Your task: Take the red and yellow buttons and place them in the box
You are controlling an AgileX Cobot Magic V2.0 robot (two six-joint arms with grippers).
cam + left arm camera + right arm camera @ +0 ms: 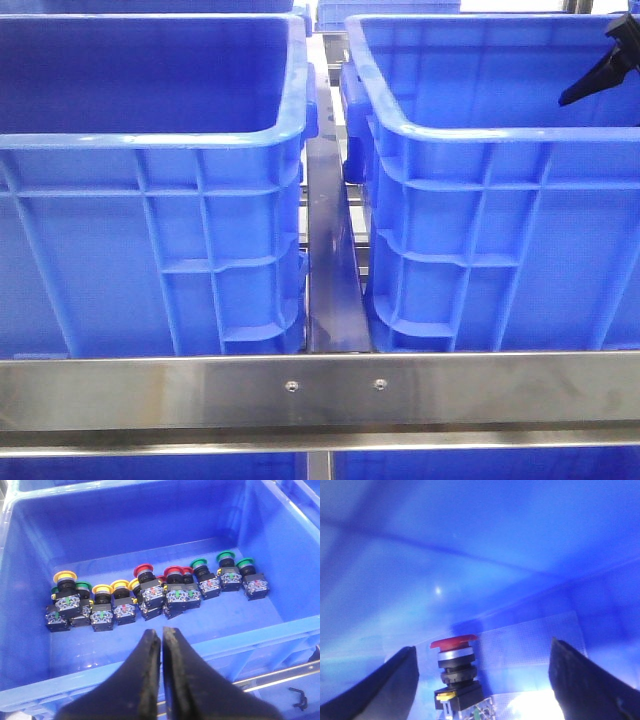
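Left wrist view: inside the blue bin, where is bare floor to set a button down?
In the blue bin, bare floor lies between the row of buttons and the far wall, and in a wider strip along the near wall. The middle is crowded, with buttons touching.

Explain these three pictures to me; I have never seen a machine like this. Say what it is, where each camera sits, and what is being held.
This is a robot with two arms, each ending in jaws. The front view looks forward over two blue crates on a steel frame.

The other two cameras sit on the wrists. The left gripper, its jaws nearly shut and holding nothing, hangs over a crate with a row of push buttons: yellow buttons, red buttons and green buttons.

The right gripper is inside a crate, jaws wide open on either side of one red button standing upright. It holds nothing.
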